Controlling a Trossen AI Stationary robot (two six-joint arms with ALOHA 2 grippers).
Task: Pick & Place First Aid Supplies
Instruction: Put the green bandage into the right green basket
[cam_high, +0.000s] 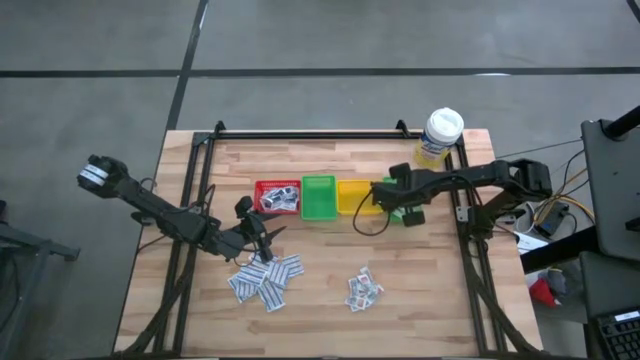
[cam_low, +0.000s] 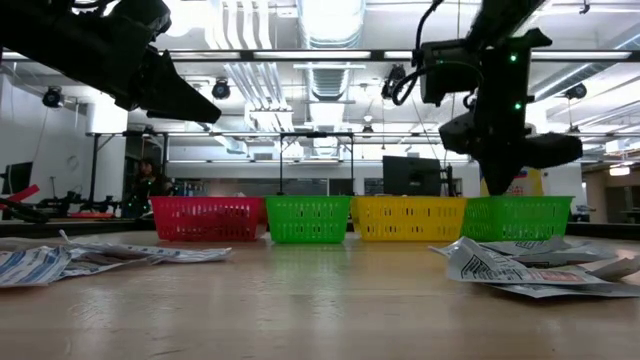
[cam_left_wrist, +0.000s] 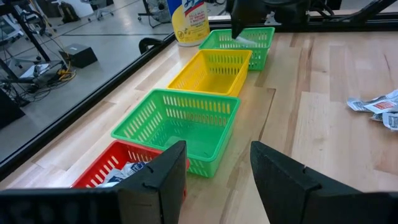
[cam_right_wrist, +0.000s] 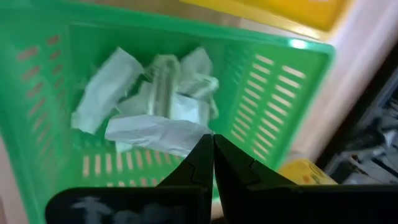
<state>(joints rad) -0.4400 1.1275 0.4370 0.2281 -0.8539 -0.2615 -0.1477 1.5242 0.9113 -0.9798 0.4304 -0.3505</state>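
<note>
My right gripper (cam_right_wrist: 212, 163), fingers pressed together, seemingly pinches a packet (cam_right_wrist: 155, 134) over the end green bin (cam_right_wrist: 298, 74); my left gripper (cam_left_wrist: 217, 180) hangs spread.

High view looks straight down on the whole wooden slatted table (cam_high: 330, 300). Low view faces level across it. Both share the row of plastic mesh bins (cam_low: 205, 218), beyond the left pincer (cam_left_wrist: 214, 180) in its close wrist view.

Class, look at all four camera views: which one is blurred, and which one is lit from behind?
Right wrist view: blurred; the green bin and the packets inside look smeared. Low view: bright ceiling lights behind turn both arms into dark shapes. High and left wrist views: evenly lit, fairly sharp.
</note>
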